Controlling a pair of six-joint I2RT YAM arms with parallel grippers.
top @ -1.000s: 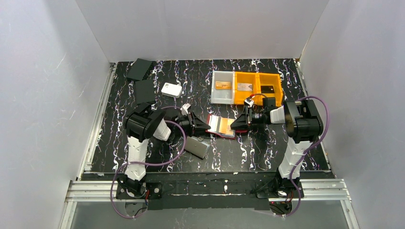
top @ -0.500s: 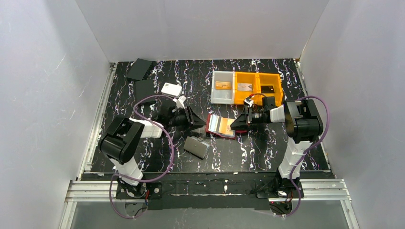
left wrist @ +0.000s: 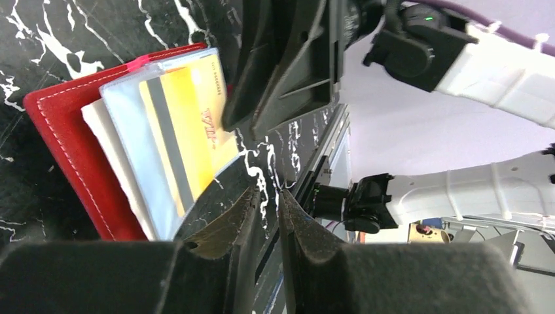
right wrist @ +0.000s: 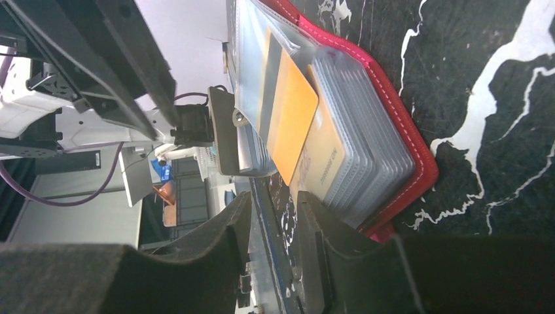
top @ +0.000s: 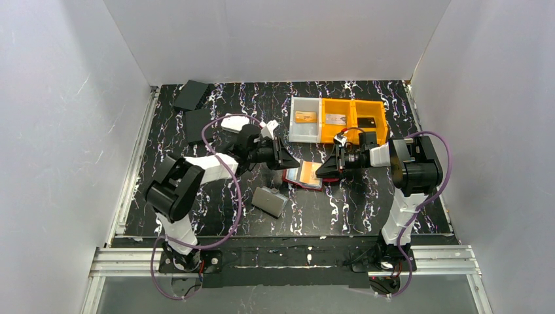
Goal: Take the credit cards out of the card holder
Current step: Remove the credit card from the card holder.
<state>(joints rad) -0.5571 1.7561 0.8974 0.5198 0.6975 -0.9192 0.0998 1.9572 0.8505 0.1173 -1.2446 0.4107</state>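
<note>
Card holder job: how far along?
Done: orange-gold card, silver card and dark card lie in the white plastic bin and orange plastic bins. In hand: left gripper and right gripper flank the open dark red leather card holder. Left: a yellow-orange striped card and a tan card beneath sit in its clear sleeves.

The red holder point(left wrist: 62, 154) has pale stitching, its card point(left wrist: 196, 124) is orange-gold with a grey stripe, the table point(top: 366, 203) black with white veins.
</note>
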